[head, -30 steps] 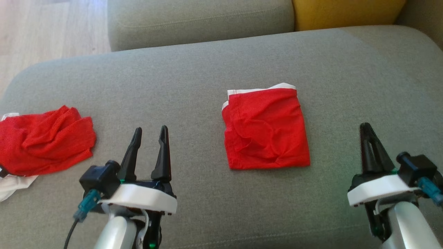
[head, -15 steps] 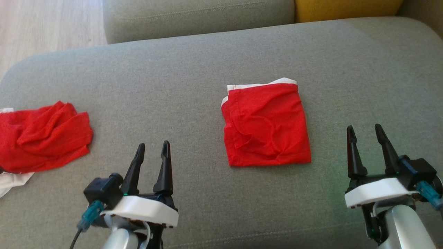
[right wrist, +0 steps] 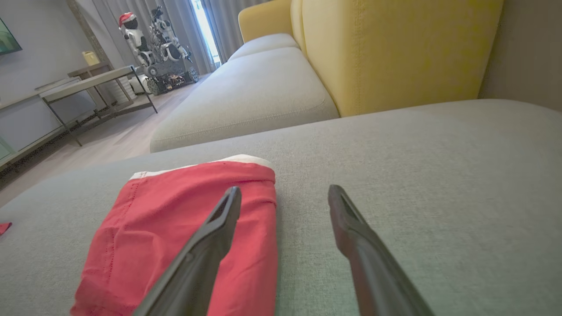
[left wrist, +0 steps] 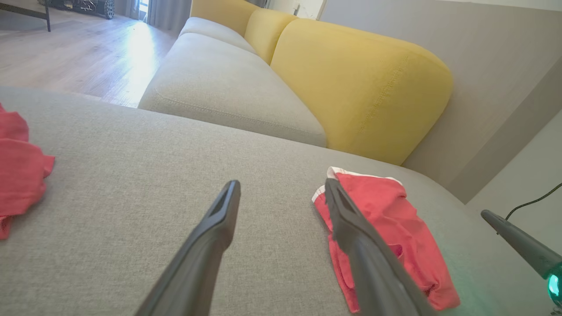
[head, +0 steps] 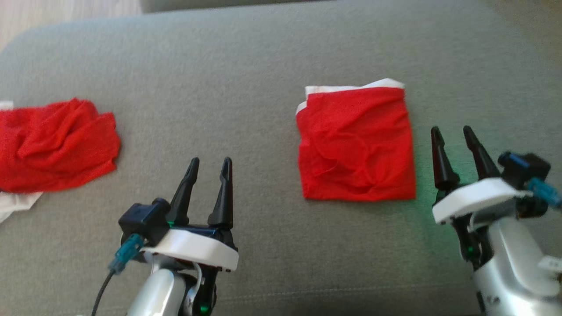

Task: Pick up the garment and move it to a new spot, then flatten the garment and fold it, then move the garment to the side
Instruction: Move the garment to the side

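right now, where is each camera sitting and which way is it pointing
head view: on the head, looking down at the grey seat; left tool and right tool show, both open.
left wrist view: on the left wrist, looking along its fingers across the seat toward the yellow backrest.
right wrist view: on the right wrist, low over the seat, own fingers rising from below.
shared: all three see the folded red garment.
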Controlling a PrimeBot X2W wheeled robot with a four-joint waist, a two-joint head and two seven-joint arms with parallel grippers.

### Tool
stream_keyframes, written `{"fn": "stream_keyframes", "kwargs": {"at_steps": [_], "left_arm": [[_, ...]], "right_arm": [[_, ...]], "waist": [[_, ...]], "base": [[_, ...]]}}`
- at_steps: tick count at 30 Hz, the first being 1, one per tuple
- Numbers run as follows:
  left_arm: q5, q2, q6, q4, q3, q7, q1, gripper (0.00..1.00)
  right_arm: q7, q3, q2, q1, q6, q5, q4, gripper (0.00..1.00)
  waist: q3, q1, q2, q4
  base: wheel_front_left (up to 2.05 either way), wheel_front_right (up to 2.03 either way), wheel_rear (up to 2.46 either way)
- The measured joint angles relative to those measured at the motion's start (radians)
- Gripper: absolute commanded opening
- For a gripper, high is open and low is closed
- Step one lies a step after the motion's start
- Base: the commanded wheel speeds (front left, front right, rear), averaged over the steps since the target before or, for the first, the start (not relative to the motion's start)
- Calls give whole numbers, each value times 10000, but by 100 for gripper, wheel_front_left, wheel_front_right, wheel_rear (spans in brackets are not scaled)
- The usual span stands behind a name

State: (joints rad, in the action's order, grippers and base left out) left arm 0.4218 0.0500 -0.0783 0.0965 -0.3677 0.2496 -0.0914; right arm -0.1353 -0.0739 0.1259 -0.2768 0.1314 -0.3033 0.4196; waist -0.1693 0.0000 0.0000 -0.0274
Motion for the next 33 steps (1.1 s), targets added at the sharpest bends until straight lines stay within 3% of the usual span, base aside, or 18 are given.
{"fn": "stream_keyframes", "kwargs": {"at_steps": [17,18,19,26,33], "left_arm": [[-163,-15,-12,-10,-401,0,-991,100],[-163,-15,-13,-10,-405,0,-991,100],[-163,-15,-25,-10,-407,0,-991,100],[-173,-15,-69,-10,-395,0,-992,100],[-336,-17,-81,-46,-401,0,-1023,100]], "right_arm": [[988,-1538,780,-2047,0,-2100,2382,100],[1041,-1657,817,-2131,0,-2232,2397,44],[1051,-1781,857,-2213,0,-2305,2424,0],[447,-2454,1141,-2434,0,-2109,2731,0],[-464,-2706,2052,-3001,0,27,2838,0]], "waist": [[-1573,1,0,1164],[-1591,0,0,1174],[-1598,1,0,1171],[-1542,1,0,1006],[-1445,0,0,631]], "base": [[0,0,0],[0,0,0],[0,0,0],[0,0,0],[0,0,0]]}}
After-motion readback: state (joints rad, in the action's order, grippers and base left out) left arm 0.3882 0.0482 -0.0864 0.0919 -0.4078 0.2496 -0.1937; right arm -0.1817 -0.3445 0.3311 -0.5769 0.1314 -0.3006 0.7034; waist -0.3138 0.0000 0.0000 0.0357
